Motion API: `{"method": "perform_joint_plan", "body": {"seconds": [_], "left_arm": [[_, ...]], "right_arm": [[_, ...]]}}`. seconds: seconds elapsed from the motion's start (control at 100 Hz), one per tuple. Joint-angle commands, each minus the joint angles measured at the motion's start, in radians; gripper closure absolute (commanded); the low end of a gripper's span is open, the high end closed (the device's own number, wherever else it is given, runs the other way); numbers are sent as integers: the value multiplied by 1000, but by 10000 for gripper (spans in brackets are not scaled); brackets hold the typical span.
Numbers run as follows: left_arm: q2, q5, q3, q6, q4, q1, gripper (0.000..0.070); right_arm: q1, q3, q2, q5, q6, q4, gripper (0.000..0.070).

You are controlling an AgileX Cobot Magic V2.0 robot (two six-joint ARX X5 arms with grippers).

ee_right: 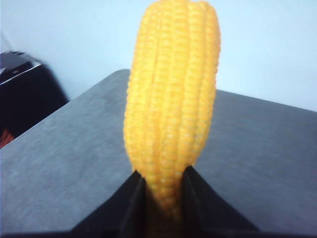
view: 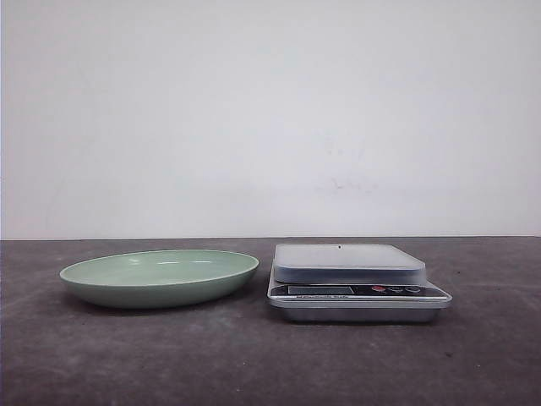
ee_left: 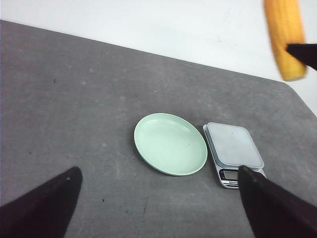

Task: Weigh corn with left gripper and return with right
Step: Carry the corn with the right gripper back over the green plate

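My right gripper [ee_right: 164, 179] is shut on the yellow corn [ee_right: 171, 94], which stands up out of its two black fingers high above the grey table. From the left wrist view the same corn [ee_left: 285, 37] hangs in the air at the far right, pinched by a black fingertip [ee_left: 303, 52]. My left gripper [ee_left: 158, 183] is open and holds nothing, raised well above the table short of the green plate [ee_left: 171, 144] and the scale [ee_left: 234, 151]. In the front view the plate [view: 159, 277] and the scale [view: 355, 279] both carry nothing, and neither gripper shows there.
The plate sits left of the silver scale, almost touching it. The grey table's rounded far corner [ee_left: 292, 89] meets a white wall behind. A dark object [ee_right: 25, 94] stands beyond the table's edge in the right wrist view.
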Motion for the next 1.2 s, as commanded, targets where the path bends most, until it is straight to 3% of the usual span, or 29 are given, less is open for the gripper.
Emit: {"method": "perform_joint_plan", "body": {"seconds": [0.0, 0.43, 0.85, 0.9, 1.03, 1.19], "left_arm": [[-1, -2, 14, 12, 11, -1, 111], [-1, -18, 14, 12, 9, -1, 111], [-1, -28, 14, 12, 8, -1, 111], [-1, -28, 14, 12, 8, -1, 111], [-1, -28, 14, 12, 8, -1, 111], [-1, -28, 14, 12, 8, -1, 111]], "right_arm": [[18, 43, 96, 4, 20, -13, 700], [35, 64, 475, 23, 107, -16, 700], [36, 64, 632, 19, 149, -39, 700], [36, 64, 637, 18, 153, -45, 656], [37, 64, 644, 16, 153, -45, 429], [41, 65, 644, 17, 153, -38, 362]]}}
